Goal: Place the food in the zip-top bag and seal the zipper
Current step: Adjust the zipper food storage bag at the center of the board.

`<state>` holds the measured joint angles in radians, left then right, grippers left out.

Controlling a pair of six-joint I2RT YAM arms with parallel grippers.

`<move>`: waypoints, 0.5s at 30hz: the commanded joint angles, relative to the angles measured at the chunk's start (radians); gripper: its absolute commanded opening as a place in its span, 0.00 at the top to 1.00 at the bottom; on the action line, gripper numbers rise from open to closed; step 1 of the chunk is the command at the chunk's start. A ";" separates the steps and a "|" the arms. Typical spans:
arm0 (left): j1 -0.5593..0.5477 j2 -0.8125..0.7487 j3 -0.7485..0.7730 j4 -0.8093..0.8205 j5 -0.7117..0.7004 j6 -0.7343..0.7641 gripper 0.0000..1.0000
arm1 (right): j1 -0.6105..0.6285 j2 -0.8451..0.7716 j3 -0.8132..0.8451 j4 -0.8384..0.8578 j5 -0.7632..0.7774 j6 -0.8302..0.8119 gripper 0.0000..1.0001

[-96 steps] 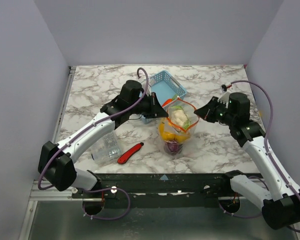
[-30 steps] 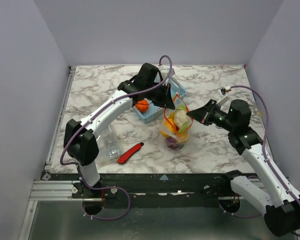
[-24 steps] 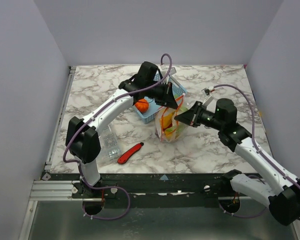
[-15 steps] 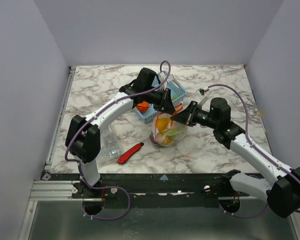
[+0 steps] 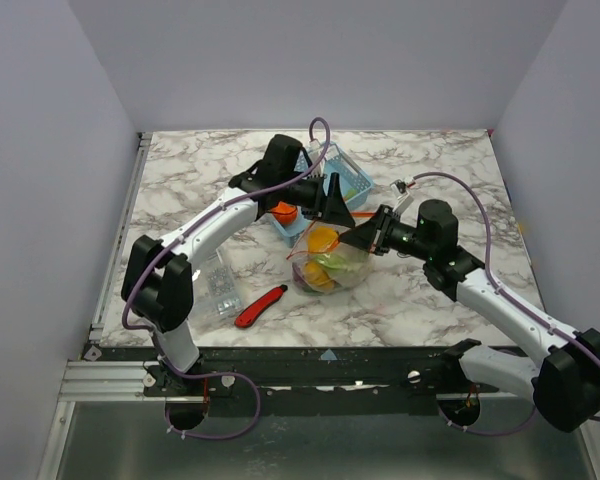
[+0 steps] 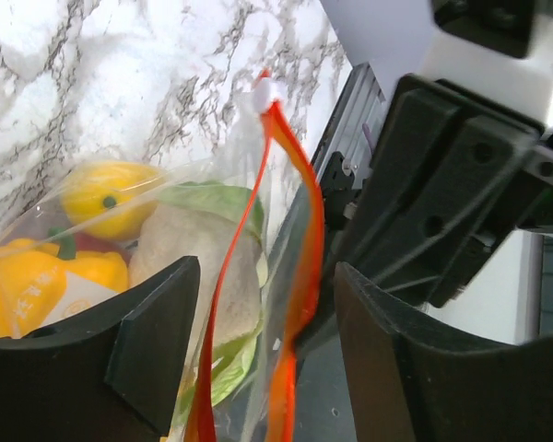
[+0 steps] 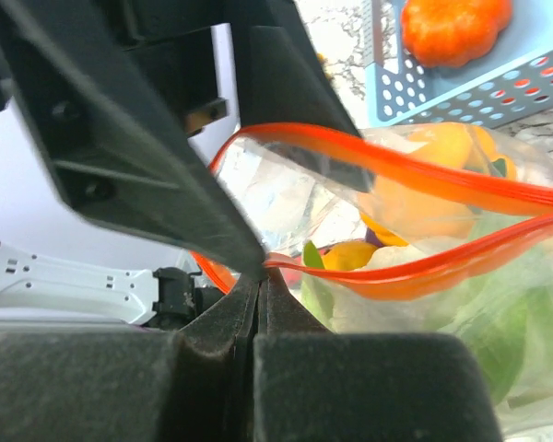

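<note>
Zip-top bag (image 5: 330,268) now lies lower; left hand (image 5: 340,208) has opened, right hand (image 5: 362,238) pinches zipper (image 7: 387,281).

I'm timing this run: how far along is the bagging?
Done: several pieces of food are in the bag. In hand: the right gripper pinches the zipper at one end; the left gripper stands open around it. Left: the orange pumpkin sits in the basket, and the zipper gapes unsealed.

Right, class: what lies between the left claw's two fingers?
The left wrist view shows the zipper of the zip-top bag running through the open left claw, with food behind it.
</note>
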<state>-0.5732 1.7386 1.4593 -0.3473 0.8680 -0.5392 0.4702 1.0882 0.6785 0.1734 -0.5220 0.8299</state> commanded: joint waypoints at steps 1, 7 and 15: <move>-0.018 -0.047 0.047 0.029 -0.053 0.008 0.37 | 0.000 0.010 -0.020 0.037 0.005 -0.005 1.00; -0.058 0.021 0.095 -0.012 -0.060 0.049 0.40 | 0.001 0.006 -0.011 0.025 0.017 -0.009 0.99; -0.032 0.038 0.046 0.029 0.003 0.007 0.52 | -0.001 -0.045 0.037 -0.120 0.149 -0.087 0.60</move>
<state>-0.6243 1.7775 1.5356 -0.3420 0.8242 -0.5175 0.4702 1.0893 0.6739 0.1467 -0.4896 0.7979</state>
